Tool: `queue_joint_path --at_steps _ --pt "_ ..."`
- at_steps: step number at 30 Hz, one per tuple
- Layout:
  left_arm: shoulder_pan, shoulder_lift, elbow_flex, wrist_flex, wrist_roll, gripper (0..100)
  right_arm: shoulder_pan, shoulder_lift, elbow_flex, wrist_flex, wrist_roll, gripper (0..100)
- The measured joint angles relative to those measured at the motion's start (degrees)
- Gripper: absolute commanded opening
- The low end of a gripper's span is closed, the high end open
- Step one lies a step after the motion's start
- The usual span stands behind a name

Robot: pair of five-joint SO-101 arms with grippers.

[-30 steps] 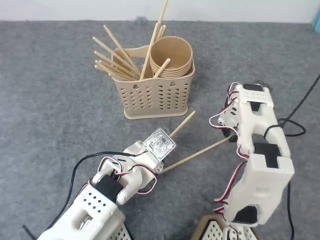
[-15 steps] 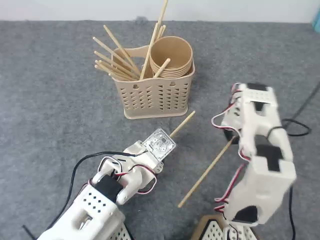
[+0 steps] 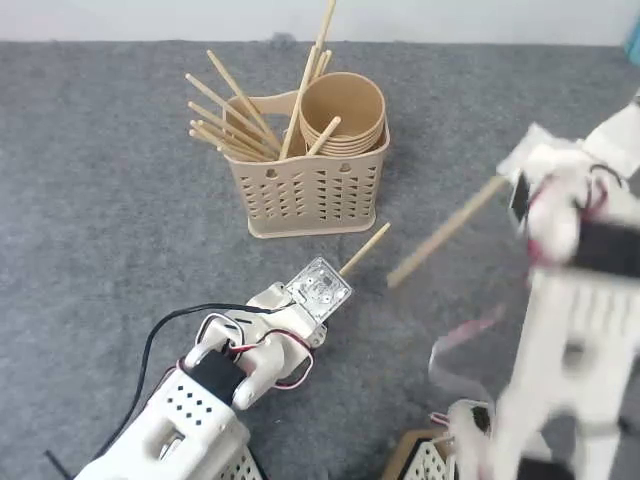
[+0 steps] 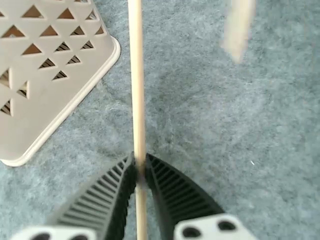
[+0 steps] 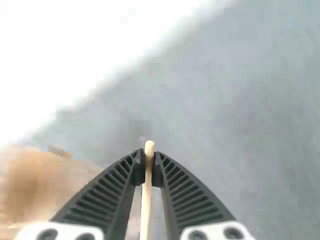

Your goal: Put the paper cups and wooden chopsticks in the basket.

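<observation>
while upright, basket (image 3: 310, 195) with cups (image 3: 350, 100), chopsticks (image 3: 243, 100)

The right arm (image 3: 575, 300) swings up toward the right edge of the high view. Its tool (image 5: 146, 161) carries the chopstick (image 3: 445, 231) (pinched at one end) from lower centre to middle right, still angled up to the right.

A grey felt mat (image 3: 120, 200) lies flat, bordered along its far edge by a white wall (image 3: 150, 18).

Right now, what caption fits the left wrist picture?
Left jaws pinch a wooden chopstick beside the basket on grey carpet.
</observation>
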State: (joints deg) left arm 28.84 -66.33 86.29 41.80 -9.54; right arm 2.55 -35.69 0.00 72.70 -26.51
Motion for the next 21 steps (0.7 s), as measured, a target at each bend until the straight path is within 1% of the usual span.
queue_joint_path --at_steps 3,6,13,15,17,21 --pt "0.00 0.00 0.00 0.00 0.00 1 -5.10 -7.74 0.00 -9.85 0.00 0.7" --pt "0.00 0.00 0.00 0.00 0.00 1 -10.55 -11.52 -0.09 -19.34 -0.09 0.9" --pt "0.00 0.00 0.00 0.00 0.00 1 -20.66 -10.46 -0.09 -38.86 0.09 0.9" --pt "0.00 0.00 0.00 0.00 0.00 1 -23.21 -7.65 -0.26 -43.78 2.37 0.8" --pt "-0.18 0.00 0.00 0.00 0.00 1 -25.58 -3.96 -0.26 -46.77 6.33 0.8" --pt "-0.26 0.00 0.00 0.00 0.00 1 -29.98 3.43 -0.35 -48.00 13.63 0.9"
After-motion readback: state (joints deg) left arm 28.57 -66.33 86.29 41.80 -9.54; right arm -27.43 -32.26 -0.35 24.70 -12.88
